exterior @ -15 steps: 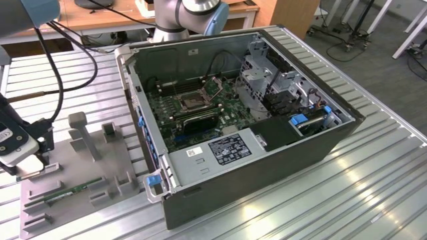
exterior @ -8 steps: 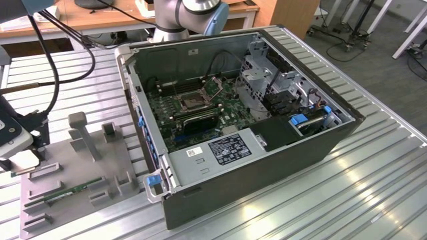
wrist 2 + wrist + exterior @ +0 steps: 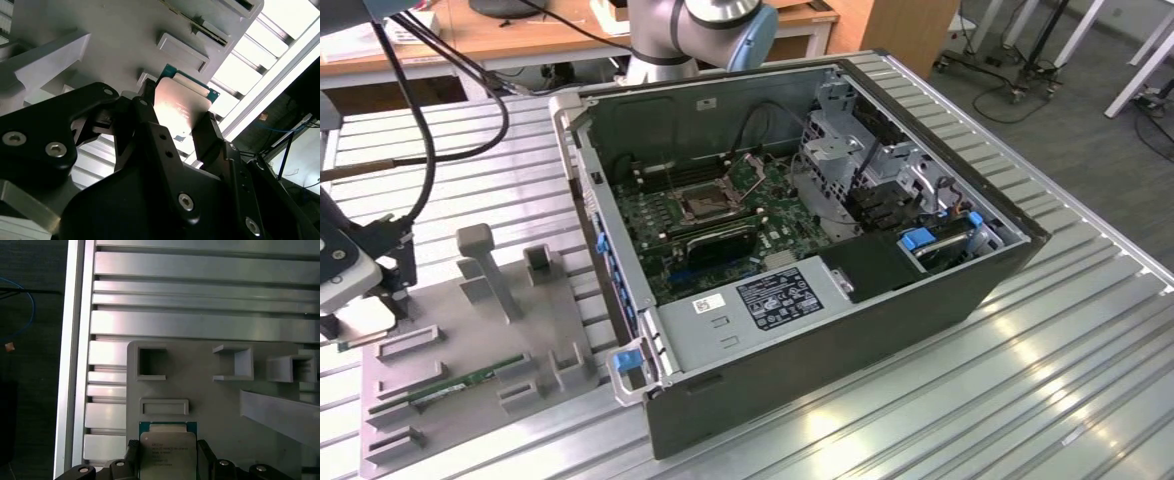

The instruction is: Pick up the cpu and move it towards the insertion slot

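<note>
While the tool (image 3: 167,454) is clamping the cpu (image 3: 166,460) by two opposite edges, its black fingers (image 3: 150,117) are pressing on the sides and leaving the silvery lid bare in both wrist views.

Judgement: the chip is light, stiff and flat. The metal lid is looking smooth, so a thin edge grip could be letting it slip or tilt. The underside contacts are likely fragile. The edges are the right place to be holding it, and the faces are best left alone. Whether the chip is resting on the plate or hanging clear of it, I cannot tell.

Directly under and just ahead of the tool, a grey fixture plate (image 3: 210,410) is lying. A shallow rectangular recess (image 3: 164,406) is sitting just beyond the chip's green rim, and a square pocket (image 3: 151,362) a little farther out. Beyond the plate, the ribbed aluminium surface (image 3: 200,290) is running away from the tool, bright with glare. Off its edge, dark floor (image 3: 30,390) is showing, with a blue cable (image 3: 25,305) trailing.

In the exterior view, a memory stick (image 3: 460,385) is lying on the plate near the tool. Well apart from the tool, the open computer case (image 3: 854,330) is standing on the same surface. The insertion slot (image 3: 708,201) is sitting inside it on the green board.
</note>
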